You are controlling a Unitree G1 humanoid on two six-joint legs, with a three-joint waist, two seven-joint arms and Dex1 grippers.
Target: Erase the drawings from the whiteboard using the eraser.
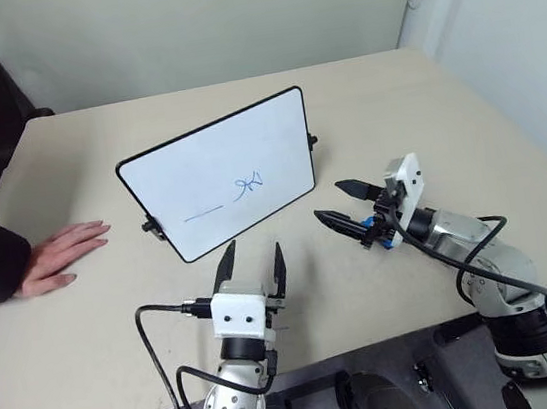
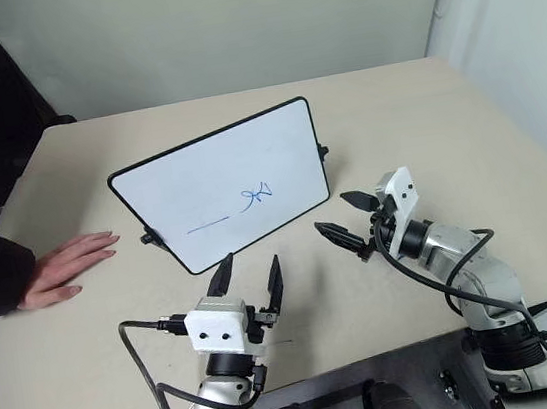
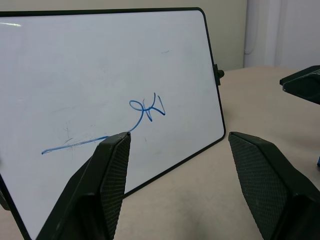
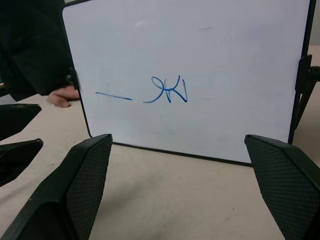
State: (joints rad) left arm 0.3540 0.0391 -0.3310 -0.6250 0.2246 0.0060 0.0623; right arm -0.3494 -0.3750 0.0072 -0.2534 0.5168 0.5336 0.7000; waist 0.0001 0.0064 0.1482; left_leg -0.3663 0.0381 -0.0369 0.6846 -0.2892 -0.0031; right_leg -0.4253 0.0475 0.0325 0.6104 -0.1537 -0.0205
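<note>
Head views: I am viewing the whiteboard (image 1: 221, 174) standing tilted on the counter (image 1: 422, 104), with the drawings (image 1: 235, 193) sitting low on its face, a short line beside a looped scribble. A person's hand (image 1: 61, 255) is resting flat on the counter, to the left of the whiteboard. My left tool (image 1: 253, 262) is hovering just in front of the whiteboard's lower edge, fingers spread, holding nothing. My right tool (image 1: 347, 205) is hovering off the whiteboard's lower right corner, fingers spread wide and empty. A small blue piece (image 1: 387, 239), which I am taking as the eraser, is showing under the right tool's wrist; I cannot tell whether it is lying on the counter.

Left wrist view: the left tool's fingers (image 3: 112, 175) are framing the whiteboard's lower edge, apart from it.

Right wrist view: the right tool's fingers (image 4: 87, 172) are facing the whiteboard squarely, with bare counter between them.

Step in hand, as I judge it: acquiring the eraser; no mark is erased yet. The next move calls for drawing a tool back from the whiteboard, lowering it over the eraser, and closing on it.
</note>
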